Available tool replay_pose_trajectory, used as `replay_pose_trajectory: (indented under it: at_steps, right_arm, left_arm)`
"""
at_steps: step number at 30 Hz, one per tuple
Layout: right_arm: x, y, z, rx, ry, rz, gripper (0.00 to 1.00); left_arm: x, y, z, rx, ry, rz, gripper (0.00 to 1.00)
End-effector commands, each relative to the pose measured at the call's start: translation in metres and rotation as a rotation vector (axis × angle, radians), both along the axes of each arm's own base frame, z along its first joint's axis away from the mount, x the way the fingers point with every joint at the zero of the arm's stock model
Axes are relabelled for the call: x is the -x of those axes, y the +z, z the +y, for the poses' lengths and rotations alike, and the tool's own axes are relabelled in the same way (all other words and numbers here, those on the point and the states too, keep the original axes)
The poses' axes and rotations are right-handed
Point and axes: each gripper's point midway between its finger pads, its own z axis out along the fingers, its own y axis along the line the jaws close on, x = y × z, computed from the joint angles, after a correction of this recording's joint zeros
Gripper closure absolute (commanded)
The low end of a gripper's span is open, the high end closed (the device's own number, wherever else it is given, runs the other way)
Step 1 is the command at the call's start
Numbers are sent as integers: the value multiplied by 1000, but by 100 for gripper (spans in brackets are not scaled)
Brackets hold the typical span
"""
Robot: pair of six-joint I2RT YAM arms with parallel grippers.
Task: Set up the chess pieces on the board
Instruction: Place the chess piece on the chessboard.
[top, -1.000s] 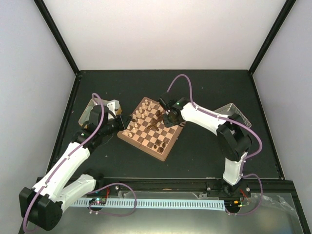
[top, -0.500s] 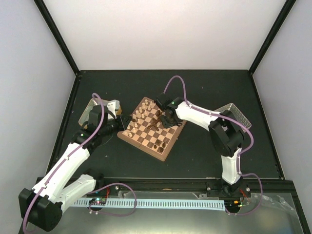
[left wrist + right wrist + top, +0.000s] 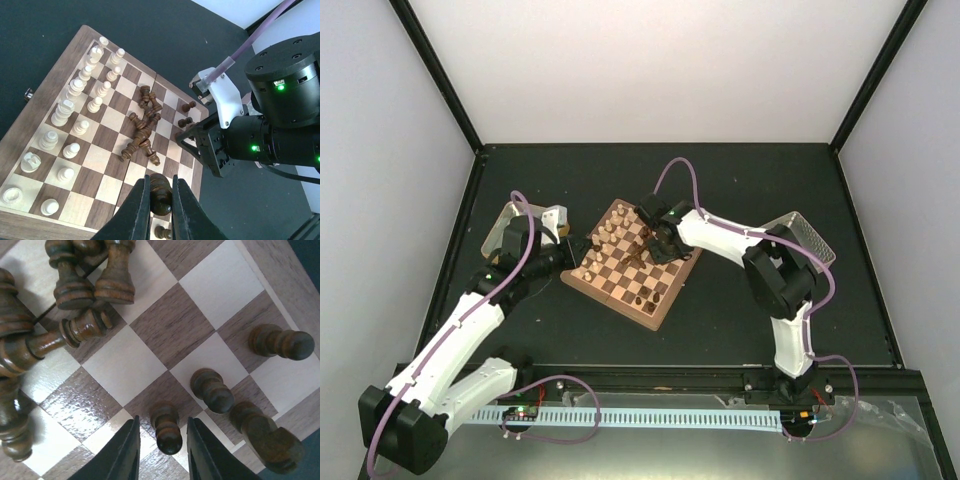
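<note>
**While dark chessmen (image 3: 142, 132) lie heaped, one pawn (image 3: 167, 432) stands upright**

Glossy turned wood, they sprawl on the board (image 3: 50, 85), long axes flat; cream chessmen (image 3: 64, 111) stand along its 10 o'clock edge. Right gripper (image 3: 163, 422) fingers flank the pawn, parted, not touching. Left gripper (image 3: 160, 182) fingers clamp a dark piece (image 3: 160, 195).

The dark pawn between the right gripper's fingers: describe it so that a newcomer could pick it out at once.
Start at the chessboard, at its edge nearest the right arm, where a few dark pieces stand beside the toppled dark heap. The dark pawn is the only one flanked by the right gripper's fingers.
</note>
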Motion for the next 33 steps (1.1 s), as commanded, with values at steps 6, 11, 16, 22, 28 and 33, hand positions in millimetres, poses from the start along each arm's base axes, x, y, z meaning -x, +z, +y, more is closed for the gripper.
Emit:
replay_pose_trajectory:
  at_steps: [6,11,16,22,28,33]
  right_arm:
    - [-5,38,10,-111,-34,-84,60]
    - [-5,79,2,-216,-93,-192,58]
    - [2,114,-28,-319,-203,-314,56]
    - [27,124,-74,-404,-327,-393,53]
    - [54,121,-108,-463,-408,-427,53]
    - [63,138,-136,-536,-475,-532,49]
  left_arm:
    - [-1,14,-11,37,-58,-20,98]
    - [1,10,-25,34,-113,6,98]
    - [4,2,-52,-1,-180,37,98]
    - [6,-13,-98,-116,-241,49,98]
    - [11,-41,-145,-283,-324,65,98]
    - [15,-60,-180,-441,-345,43,98]
